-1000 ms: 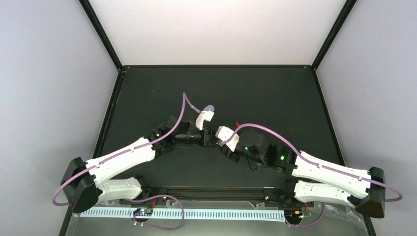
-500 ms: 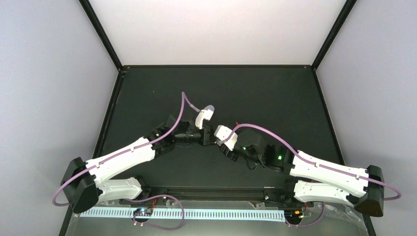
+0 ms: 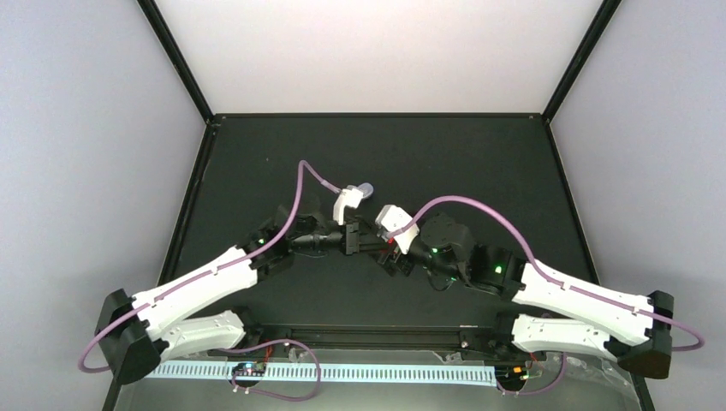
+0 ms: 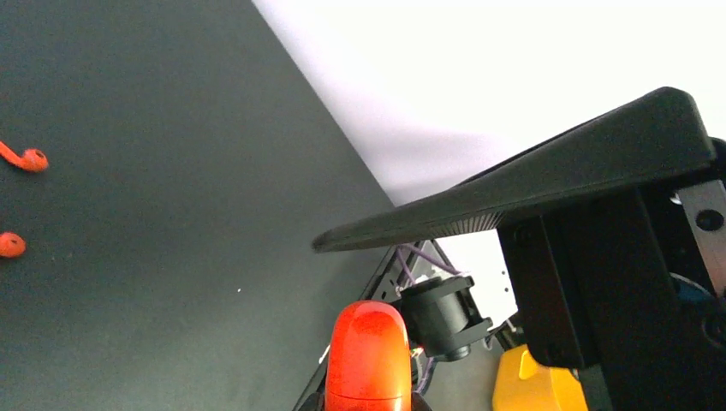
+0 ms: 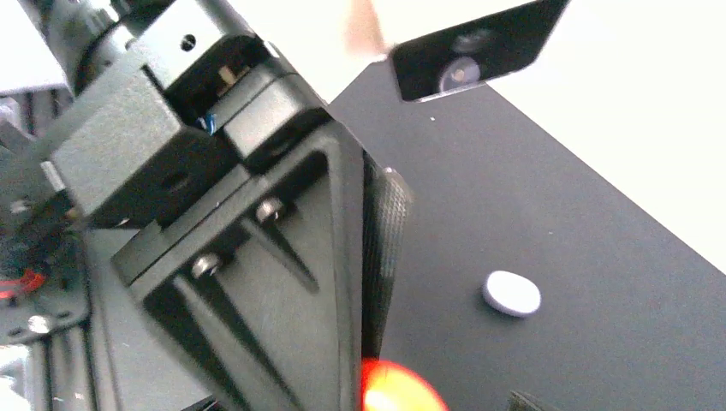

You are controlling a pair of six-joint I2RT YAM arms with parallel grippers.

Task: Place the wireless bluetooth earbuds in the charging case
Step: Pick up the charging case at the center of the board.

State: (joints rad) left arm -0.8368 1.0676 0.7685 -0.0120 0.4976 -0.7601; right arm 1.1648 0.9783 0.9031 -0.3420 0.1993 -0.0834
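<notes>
My left gripper [image 4: 370,404] is shut on the red-orange charging case [image 4: 370,355], which sticks up from its jaws and is lifted off the mat. Two red-orange earbuds [image 4: 26,159] [image 4: 10,246] lie on the mat at the left edge of the left wrist view; the top view does not show them. My right gripper [image 3: 395,257] faces the left gripper [image 3: 372,244] mid-table. It stands open, and one of its long black fingers [image 4: 514,197] is well apart from the case. The right wrist view catches the case [image 5: 398,390] at its bottom edge, beside the left gripper's ribbed pad [image 5: 385,231].
A pale lavender pebble-like case [image 5: 511,294] rests shut on the mat just beyond the two grippers, where the top view shows the lavender case [image 3: 366,188] too. A yellow object [image 4: 535,385] shows low at the near side. The black mat [image 3: 479,171] is walled on three sides.
The left jaws have shut on the red-orange case and the right jaws have opened off it. The left wrist shifted slightly left, the right wrist slightly right and away from the bases.
</notes>
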